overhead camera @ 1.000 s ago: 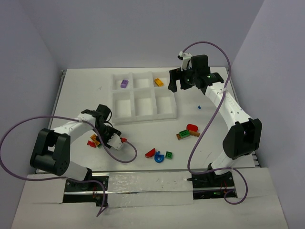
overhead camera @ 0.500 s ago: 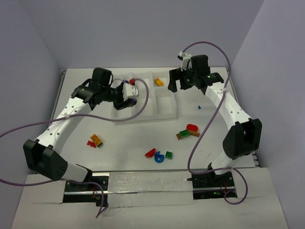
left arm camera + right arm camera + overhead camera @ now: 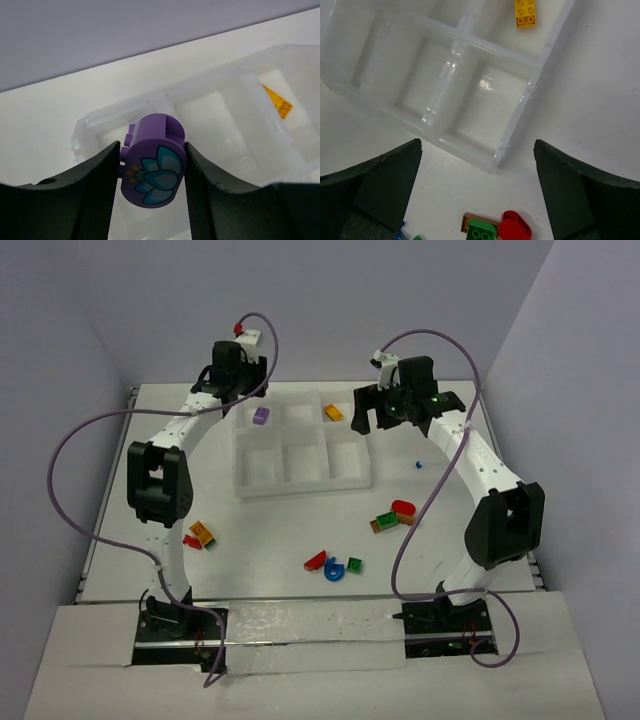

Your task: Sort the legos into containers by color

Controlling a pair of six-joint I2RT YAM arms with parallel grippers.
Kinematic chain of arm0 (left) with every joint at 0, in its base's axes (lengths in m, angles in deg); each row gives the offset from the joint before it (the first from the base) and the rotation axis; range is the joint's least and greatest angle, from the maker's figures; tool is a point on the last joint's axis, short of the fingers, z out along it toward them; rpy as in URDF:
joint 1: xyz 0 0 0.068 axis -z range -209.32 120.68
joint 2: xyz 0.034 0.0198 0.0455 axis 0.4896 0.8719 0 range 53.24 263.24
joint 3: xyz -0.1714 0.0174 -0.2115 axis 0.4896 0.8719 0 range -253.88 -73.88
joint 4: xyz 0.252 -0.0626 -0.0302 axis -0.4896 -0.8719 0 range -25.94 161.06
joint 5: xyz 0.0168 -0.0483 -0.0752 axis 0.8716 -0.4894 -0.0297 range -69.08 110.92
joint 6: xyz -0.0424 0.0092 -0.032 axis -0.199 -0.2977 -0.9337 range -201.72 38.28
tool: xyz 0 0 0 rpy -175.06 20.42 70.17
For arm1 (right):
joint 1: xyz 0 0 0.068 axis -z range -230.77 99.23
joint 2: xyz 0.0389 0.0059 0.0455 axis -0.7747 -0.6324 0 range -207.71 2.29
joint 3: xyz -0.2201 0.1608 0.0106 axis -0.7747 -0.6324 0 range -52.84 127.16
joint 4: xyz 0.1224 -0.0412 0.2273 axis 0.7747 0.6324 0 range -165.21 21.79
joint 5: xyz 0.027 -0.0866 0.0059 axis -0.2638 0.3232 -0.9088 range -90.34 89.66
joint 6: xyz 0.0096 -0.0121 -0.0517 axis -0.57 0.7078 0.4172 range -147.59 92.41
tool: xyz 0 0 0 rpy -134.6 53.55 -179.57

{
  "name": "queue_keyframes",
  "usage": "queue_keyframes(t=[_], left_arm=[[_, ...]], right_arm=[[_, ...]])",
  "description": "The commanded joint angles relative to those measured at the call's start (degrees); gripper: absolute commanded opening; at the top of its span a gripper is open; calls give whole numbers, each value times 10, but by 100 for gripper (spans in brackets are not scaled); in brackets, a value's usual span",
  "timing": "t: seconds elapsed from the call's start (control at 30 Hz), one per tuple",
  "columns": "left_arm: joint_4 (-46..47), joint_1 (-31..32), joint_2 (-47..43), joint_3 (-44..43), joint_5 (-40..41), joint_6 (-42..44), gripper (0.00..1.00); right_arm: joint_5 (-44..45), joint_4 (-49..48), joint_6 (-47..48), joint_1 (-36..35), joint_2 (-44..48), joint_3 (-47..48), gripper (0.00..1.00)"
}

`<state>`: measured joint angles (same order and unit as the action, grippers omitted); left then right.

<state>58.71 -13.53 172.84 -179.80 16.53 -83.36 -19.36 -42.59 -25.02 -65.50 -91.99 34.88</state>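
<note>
Purple flowered piece (image 3: 152, 167) is clamped in our left jaws, the purple brick's (image 3: 260, 416) compartment (image 3: 247, 406) straight beyond their tips; right jaws apart.

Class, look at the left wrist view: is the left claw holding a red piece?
No, the left claw grips a purple piece with a blue flower printed on its face.

A white plastic tray (image 3: 300, 490) of six square compartments is set on the white desk (image 3: 270, 530). A small purple brick (image 3: 260, 416) is lodged in its far-left compartment, and a yellow-orange brick (image 3: 333, 412) in its far-right one. The left claw (image 3: 238, 390) is held by the tray's far-left corner, the right claw (image 3: 372, 412) just beside the far-right compartment. Loose red, orange, green and blue bricks (image 3: 355, 564) are scattered nearer the arm bases.
</note>
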Motion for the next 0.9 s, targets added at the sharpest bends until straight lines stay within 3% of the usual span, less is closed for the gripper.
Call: queue_keyframes(t=[0.0,0.13,0.3,0.67,0.87], left_arm=[[70,7,20,-29,76,-22,1],[82,6,50,-17,92,-5,12],[89,6,82,-21,108,10,15],[66,6,93,-46,99,10,64],[30,5,40,-47,55,48,95]], right_arm=[[-7,-20,-1,8,-10,6,100],[-16,-27,-6,9,-23,8,100],[-22,-30,-9,11,-34,9,100],[-22,-31,-5,12,-35,6,100],[-24,-25,-5,12,-18,5,100]])
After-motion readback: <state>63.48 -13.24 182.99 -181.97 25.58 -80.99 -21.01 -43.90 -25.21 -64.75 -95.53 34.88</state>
